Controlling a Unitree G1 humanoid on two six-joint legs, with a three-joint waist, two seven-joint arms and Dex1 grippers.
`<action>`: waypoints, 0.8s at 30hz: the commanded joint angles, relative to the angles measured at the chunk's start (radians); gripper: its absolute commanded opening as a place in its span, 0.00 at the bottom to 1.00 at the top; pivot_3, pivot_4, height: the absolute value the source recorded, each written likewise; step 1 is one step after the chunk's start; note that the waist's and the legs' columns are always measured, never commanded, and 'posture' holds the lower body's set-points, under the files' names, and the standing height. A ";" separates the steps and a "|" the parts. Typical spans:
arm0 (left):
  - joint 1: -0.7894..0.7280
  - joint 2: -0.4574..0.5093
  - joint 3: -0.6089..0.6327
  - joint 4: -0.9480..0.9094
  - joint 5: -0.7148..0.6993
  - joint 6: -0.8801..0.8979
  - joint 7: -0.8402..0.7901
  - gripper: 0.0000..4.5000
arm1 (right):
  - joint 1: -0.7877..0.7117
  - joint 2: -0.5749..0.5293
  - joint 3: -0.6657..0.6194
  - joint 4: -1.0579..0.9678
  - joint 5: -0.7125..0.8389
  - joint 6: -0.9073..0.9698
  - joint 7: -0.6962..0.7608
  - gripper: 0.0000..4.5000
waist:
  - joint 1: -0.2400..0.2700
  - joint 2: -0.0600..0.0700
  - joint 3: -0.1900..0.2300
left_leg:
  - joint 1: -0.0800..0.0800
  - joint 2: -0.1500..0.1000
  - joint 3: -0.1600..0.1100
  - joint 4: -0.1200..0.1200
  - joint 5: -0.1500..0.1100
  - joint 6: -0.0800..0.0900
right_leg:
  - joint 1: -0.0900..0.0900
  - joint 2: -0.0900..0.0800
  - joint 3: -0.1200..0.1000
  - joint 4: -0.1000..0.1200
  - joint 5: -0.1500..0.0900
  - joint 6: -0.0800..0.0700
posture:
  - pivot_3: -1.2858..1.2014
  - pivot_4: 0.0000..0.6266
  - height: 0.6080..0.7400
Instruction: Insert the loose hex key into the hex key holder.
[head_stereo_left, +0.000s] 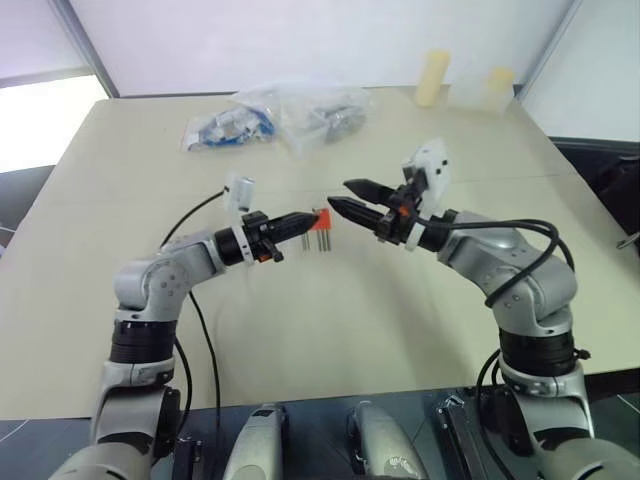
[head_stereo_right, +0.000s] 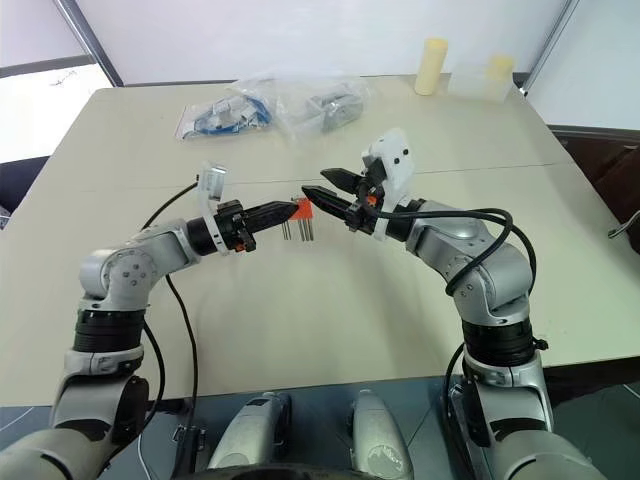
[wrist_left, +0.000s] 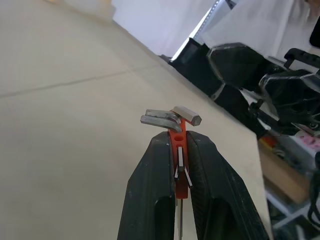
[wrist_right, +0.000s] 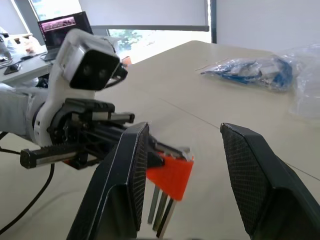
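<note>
— Beige table (head_stereo_left: 330, 320) ran under both arms, clear bags (head_stereo_left: 290, 118) at its far side. What did the left gripper (head_stereo_left: 312, 220) have?
— It was clamped tight on the holder (wrist_left: 178, 150), red block between its fingers, keys hanging below
— And the right gripper (head_stereo_left: 346, 198)?
— Jaws apart, empty, tips just beside the holder, facing the left one
— The loose key?
— Couldn't make it out

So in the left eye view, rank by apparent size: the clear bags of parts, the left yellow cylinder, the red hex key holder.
1. Clear bags of parts
2. Left yellow cylinder, though it stands farther away
3. Hex key holder
</note>
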 joint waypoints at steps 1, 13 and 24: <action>0.002 -0.028 0.006 0.014 -0.032 0.038 0.017 0.10 | 0.000 -0.010 -0.043 -0.042 0.017 -0.007 -0.019 0.52 | 0.001 0.000 0.000 | 0.000 0.000 0.000 0.000 0.000 0.000 | 0.000 0.000 0.000 0.000 0.000 0.000 | 0.52 0.24 1.00; 0.010 -0.024 -0.059 0.138 0.091 0.038 0.063 0.10 | 0.012 -0.011 -0.045 -0.059 0.012 -0.013 -0.056 0.52 | 0.001 0.000 0.000 | 0.000 0.000 0.000 0.000 0.000 0.000 | 0.000 0.000 0.000 0.000 0.000 0.000 | 0.52 0.24 1.00; 0.027 -0.010 0.024 0.150 0.113 0.057 0.117 0.99 | 0.000 -0.007 -0.033 -0.043 0.006 -0.024 -0.054 0.53 | 0.000 0.000 0.000 | 0.000 0.000 0.000 0.000 0.000 0.000 | 0.000 0.000 0.000 0.000 0.000 0.000 | 0.52 0.24 1.00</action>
